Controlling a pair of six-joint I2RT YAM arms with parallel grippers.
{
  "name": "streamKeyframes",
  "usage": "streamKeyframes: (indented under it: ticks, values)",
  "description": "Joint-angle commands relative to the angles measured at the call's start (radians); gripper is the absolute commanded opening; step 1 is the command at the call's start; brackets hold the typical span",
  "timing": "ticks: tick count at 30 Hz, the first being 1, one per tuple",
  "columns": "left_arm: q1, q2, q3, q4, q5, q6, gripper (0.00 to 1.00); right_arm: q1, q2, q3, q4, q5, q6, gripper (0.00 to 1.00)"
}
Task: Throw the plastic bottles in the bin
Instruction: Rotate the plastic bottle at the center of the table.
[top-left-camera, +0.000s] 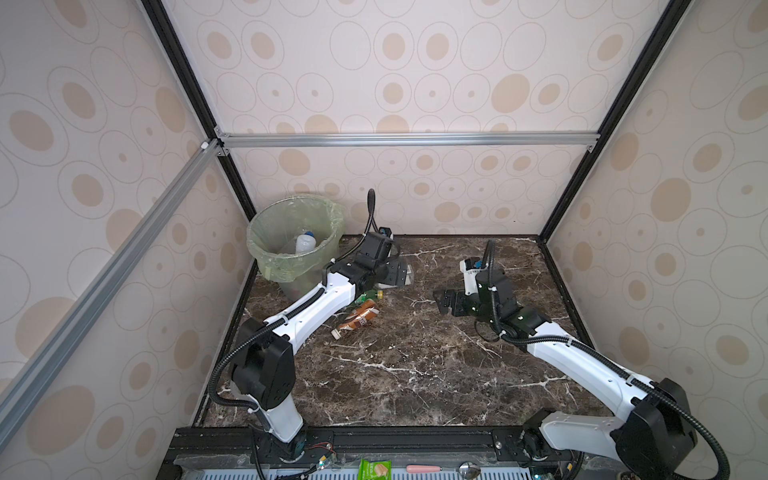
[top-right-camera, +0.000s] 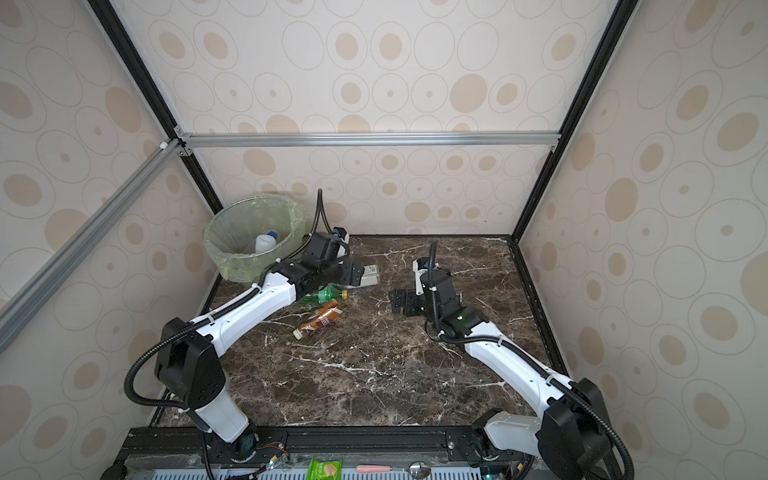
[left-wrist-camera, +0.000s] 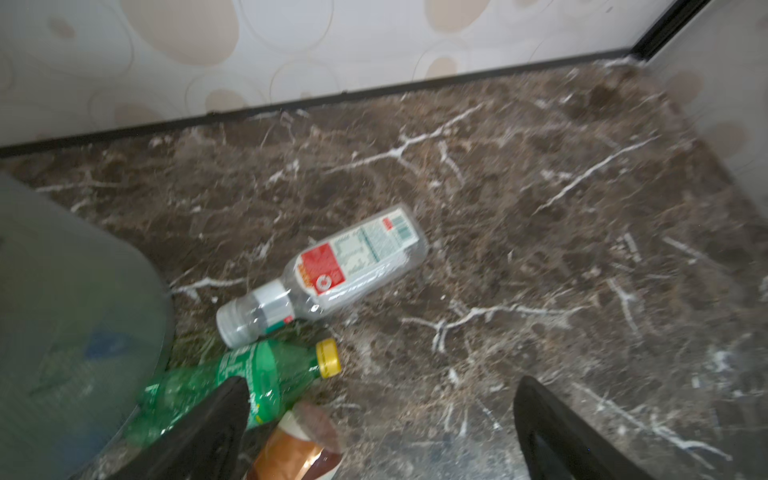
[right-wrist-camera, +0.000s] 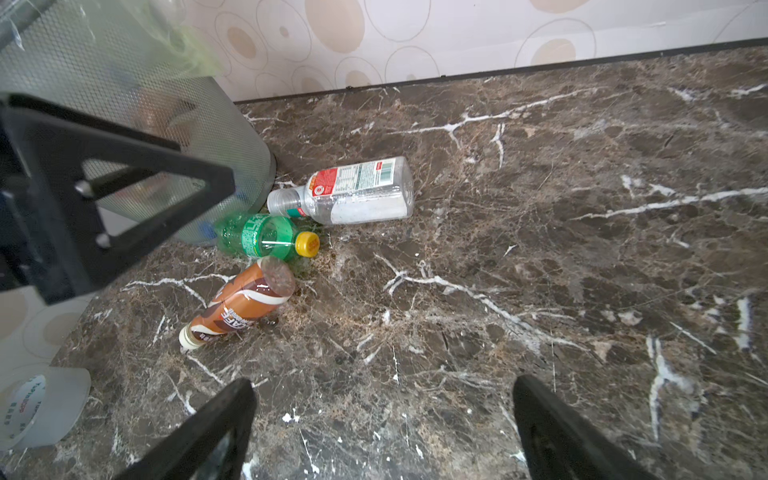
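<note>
Both pincers gape wide and empty: left gripper (left-wrist-camera: 382, 415) near the green bottle (left-wrist-camera: 266, 370), right gripper (right-wrist-camera: 382, 415) at its three o'clock. The plastic bottles (right-wrist-camera: 357, 195) lie at five o'clock of the bin (top-left-camera: 266, 264), likely light, slick and crushable; I'd pinch mid-body, gently.

Round pale-green translucent bin (top-left-camera: 266, 257) in the far-left corner of the dark marble table (top-left-camera: 415, 365), one clear plastic bottle (top-left-camera: 305, 243) inside. Beside its base, nearest to farthest: brown-labelled bottle (right-wrist-camera: 241, 303), green bottle (right-wrist-camera: 262, 237), clear red-white-labelled bottle (right-wrist-camera: 357, 191)
</note>
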Motion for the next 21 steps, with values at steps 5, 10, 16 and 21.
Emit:
streamKeyframes:
  ticks: [5, 10, 16, 21]
  values:
    - [0.002, -0.065, -0.160, -0.057, -0.073, -0.012, 0.99, -0.004, 0.020, -0.036, 0.014, -0.049, 0.013, 1.00]
    - [0.005, -0.102, -0.285, -0.021, -0.059, -0.047, 0.99, -0.004, 0.034, -0.050, 0.023, -0.070, 0.017, 1.00]
    - [0.004, -0.077, -0.342, 0.010, -0.014, -0.071, 0.99, -0.004, 0.033, -0.057, 0.009, -0.083, 0.016, 1.00]
    - [0.004, -0.026, -0.332, 0.027, 0.003, -0.071, 0.99, -0.004, 0.013, -0.068, 0.007, -0.073, 0.014, 1.00]
